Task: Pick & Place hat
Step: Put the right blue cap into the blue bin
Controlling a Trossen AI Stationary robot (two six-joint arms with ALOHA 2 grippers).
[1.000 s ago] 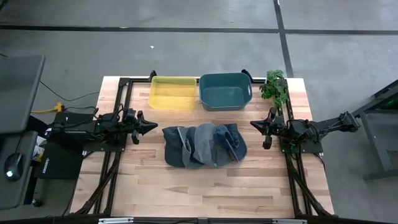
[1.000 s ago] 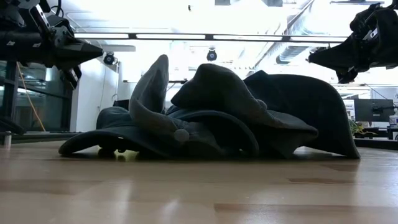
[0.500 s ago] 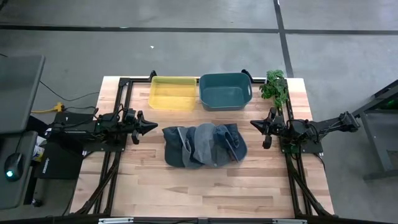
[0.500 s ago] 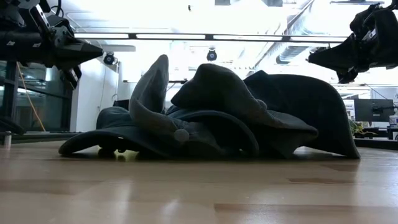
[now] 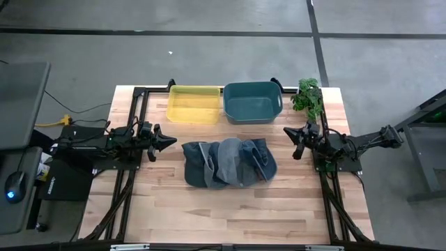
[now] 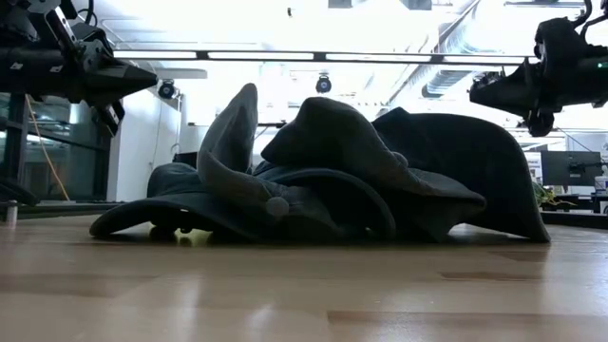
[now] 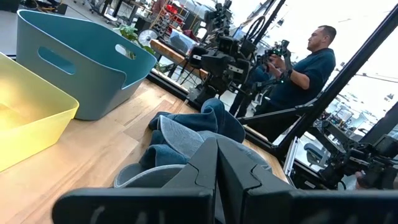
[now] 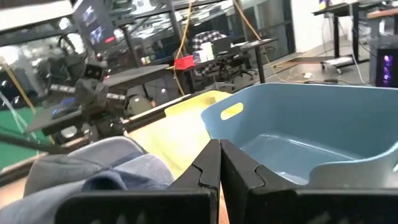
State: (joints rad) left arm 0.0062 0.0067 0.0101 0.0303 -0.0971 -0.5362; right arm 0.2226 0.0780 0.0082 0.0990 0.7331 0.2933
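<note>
The hats (image 5: 228, 162) lie in a soft heap at the middle of the table (image 5: 230, 209), just in front of the two bins; nothing holds them yet. They are limp cloth in grey and denim blue, folded over one another, with floppy brims that curl up at the edges; in the low view the heap (image 6: 323, 171) rises in rounded humps and a small button-like stud shows low on its front.

To one side of the heap hovers the left hand (image 5: 169, 141), its fingers pressed together and empty. On the opposite side, near the heap's far corner, is the right hand (image 5: 288, 131), likewise closed on nothing and raised off the table.

Behind the heap stand a yellow bin (image 5: 194, 104), thin and translucent, and a teal bin (image 5: 252, 102), opaque with cut-out handles; a leafy plant (image 5: 307, 96) sits beside the teal one.

The step in hand looks like the approach. A good pick would open the fingers before descending, pinch a single raised brim or crown fold rather than the whole stack, and lift slowly so neighbouring hats slip free.
</note>
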